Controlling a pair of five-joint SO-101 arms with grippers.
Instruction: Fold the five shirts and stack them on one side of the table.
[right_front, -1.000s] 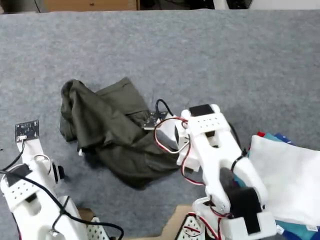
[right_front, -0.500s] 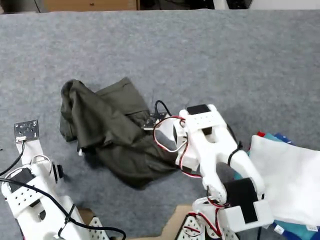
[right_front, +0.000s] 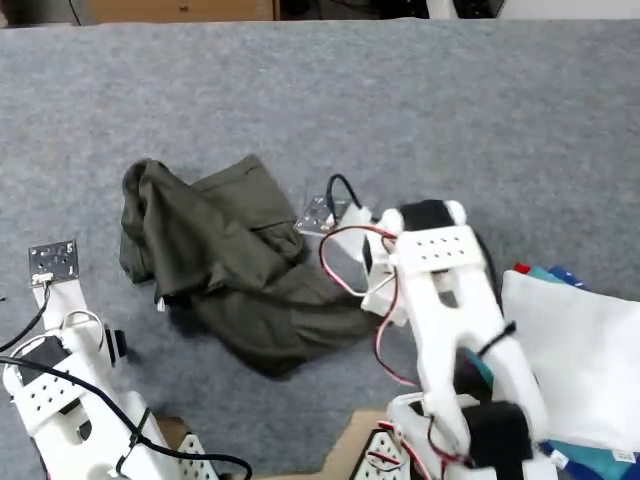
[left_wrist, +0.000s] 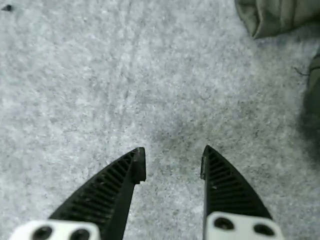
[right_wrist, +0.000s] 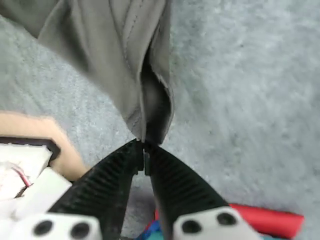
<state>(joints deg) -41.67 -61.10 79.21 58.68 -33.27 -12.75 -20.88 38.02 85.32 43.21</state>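
We are looking down on a grey tabletop where an olive shirt is lying crumpled and unfolded, at about nine o'clock from the centre. One thick fold of it is trailing toward five o'clock. Our right arm is standing over the tabletop from the six o'clock edge, and its wrist is sitting just beside the shirt's three o'clock side. Our right jaws are pressing together on a fold at the shirt's edge, pinching the cloth between the very tips, and the olive fabric is running away from them in long creases. Our left arm is sitting at the seven o'clock corner, apart from the shirt. Our left jaws are standing spread, holding nothing and pointing down at bare grey tabletop, with a corner of the olive shirt lying near but not touching them. At four o'clock, against the tabletop's edge, a white shirt is lying folded on top of a teal one. A strip of red cloth is showing at the pile's eleven o'clock corner. A tan board is jutting in at six o'clock, between the two arms' bases.
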